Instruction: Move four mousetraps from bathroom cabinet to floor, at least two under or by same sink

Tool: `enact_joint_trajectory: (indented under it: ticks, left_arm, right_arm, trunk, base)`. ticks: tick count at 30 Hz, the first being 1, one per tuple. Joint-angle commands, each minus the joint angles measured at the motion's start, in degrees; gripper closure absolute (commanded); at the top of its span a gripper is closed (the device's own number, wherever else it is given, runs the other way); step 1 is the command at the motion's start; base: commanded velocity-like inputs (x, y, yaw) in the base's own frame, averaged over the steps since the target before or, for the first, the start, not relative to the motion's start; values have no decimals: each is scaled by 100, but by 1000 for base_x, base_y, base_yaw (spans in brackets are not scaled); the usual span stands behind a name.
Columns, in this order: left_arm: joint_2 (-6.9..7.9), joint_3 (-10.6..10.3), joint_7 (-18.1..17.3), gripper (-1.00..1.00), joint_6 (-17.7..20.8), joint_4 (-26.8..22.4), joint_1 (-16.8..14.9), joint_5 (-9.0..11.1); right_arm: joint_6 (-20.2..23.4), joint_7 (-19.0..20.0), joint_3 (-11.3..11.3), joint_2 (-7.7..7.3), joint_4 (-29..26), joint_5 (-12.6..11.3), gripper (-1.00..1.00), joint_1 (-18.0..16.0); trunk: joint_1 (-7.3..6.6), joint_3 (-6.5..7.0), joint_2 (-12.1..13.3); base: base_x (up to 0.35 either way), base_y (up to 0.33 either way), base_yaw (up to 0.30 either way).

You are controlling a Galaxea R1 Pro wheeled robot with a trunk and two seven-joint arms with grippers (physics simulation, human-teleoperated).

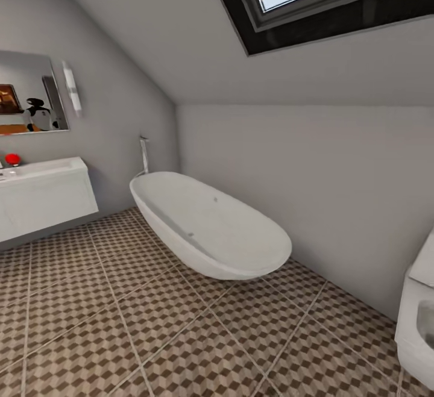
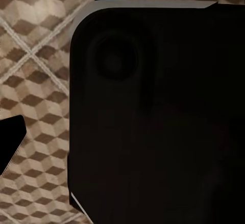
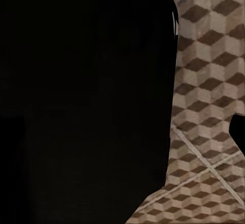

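Observation:
The mousetraps and the cabinet are out of view. The bathroom floor (image 1: 181,325), tiled in a brown, beige and white cube pattern, spreads across the head view. A white wall-hung sink unit (image 1: 42,195) stands at the far left with open floor beneath it. In the left wrist view a large black rounded part of the robot (image 2: 153,122) hangs over the tiles (image 2: 35,81). The right wrist view has the same kind of dark bulk (image 3: 81,96) above tiles (image 3: 209,81). A dark sliver at each wrist view's edge (image 2: 10,140) (image 3: 238,132) is too little to tell either gripper's state.
A white oval bathtub (image 1: 205,228) stands in the middle against the sloped wall, its tap (image 1: 144,155) behind it. A white toilet (image 1: 419,325) juts in at the right edge. A mirror (image 1: 30,93) hangs over the sink, a red object (image 1: 12,158) on top.

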Motion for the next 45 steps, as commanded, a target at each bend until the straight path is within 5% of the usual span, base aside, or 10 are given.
enact_joint_trajectory:
  ticks: [1, 45]
  left_arm:
    - [-1, 9, -1, -100, -16, 1, -1, 31]
    - [-1, 4, -1, -100, -25, -2, -1, 66]
  right_arm:
    - [-19, 3, 1, -3, 1, 1, -100, -1]
    - [-364, -63, -10, -37, 1, -16, -100, -1]
  trunk:
    - [0, -4, -2]
    - [0, -4, -2]
  base:
    - [0, 0, -284]
    - [0, 0, -266]
